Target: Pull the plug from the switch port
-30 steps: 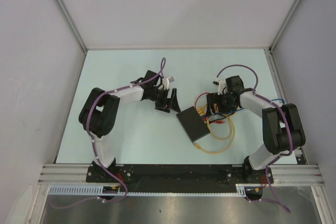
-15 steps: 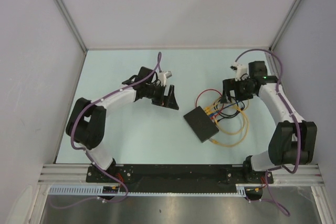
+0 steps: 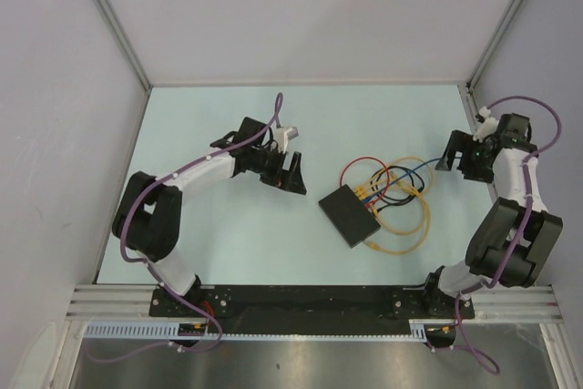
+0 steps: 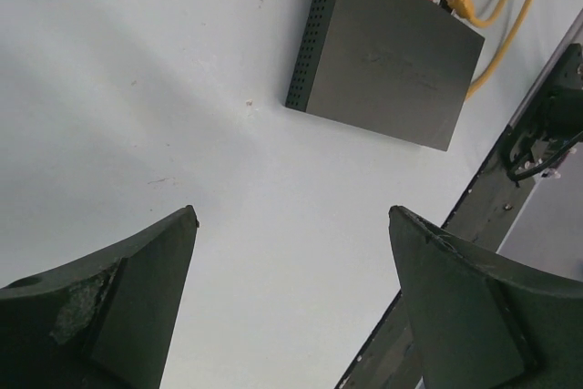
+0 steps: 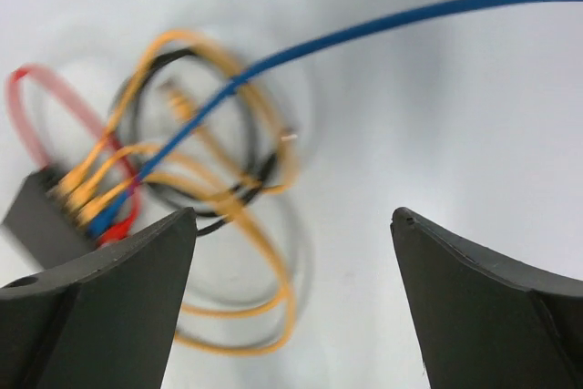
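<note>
both our left gripper and right gripper gape wide, empty. the flat matte-black rectangular switch sits in the middle of the pale table, its coloured cable plugs seated. we should brace the box, pinch one plug squarely and pull straight out. compared with a second ago, our right gripper is no longer over the sockets but well apart.

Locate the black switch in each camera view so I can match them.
Top external: switch just right of centre.
Left wrist: switch upper right.
Right wrist: switch at left edge, blurred.
Shared landmark: yellow cable loop beside its sockets.
</note>
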